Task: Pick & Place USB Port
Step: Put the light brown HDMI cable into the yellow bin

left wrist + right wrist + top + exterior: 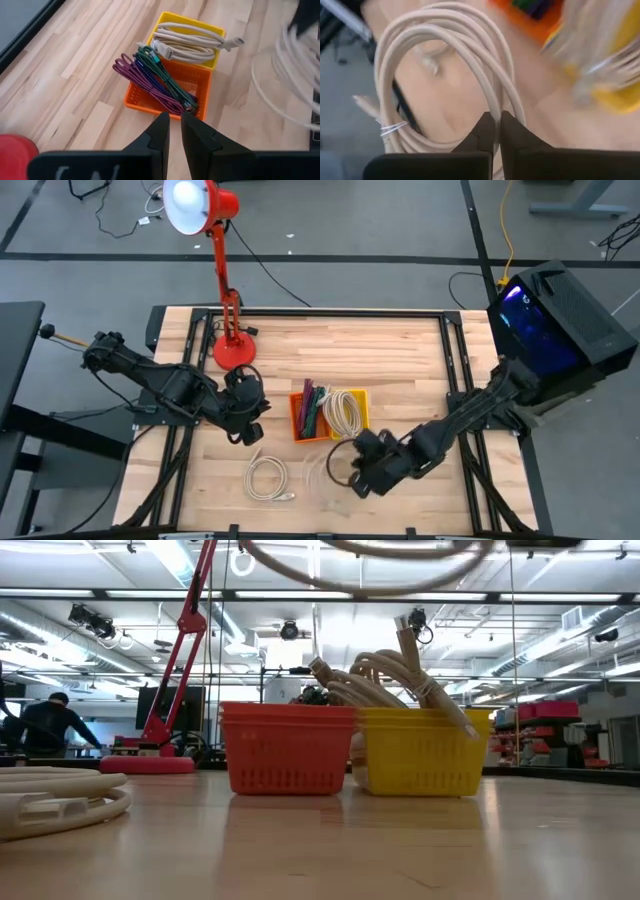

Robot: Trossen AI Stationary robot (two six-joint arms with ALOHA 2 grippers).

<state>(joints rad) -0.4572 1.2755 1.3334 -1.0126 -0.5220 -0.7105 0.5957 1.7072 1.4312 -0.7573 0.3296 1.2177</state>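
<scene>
My right gripper is shut on a coiled white USB cable near the table's front, just in front of the baskets. In the low view the coil hangs high above the table. An orange basket holds purple and green cables. A yellow basket beside it holds white cables. A second white coil lies flat on the table at front left. My left gripper is slightly open and empty, left of the orange basket. My right gripper pinches one strand of the coil's loop between its two fingers. The fingers slant down from the table's right and lie across the strand. The coil is lifted clear of the table, and its tied part hangs off to one side.
A red desk lamp stands with its base at the table's far left, behind my left arm. A black box with a lit screen sits off the right edge. Bare wood lies at the far right and front right.
</scene>
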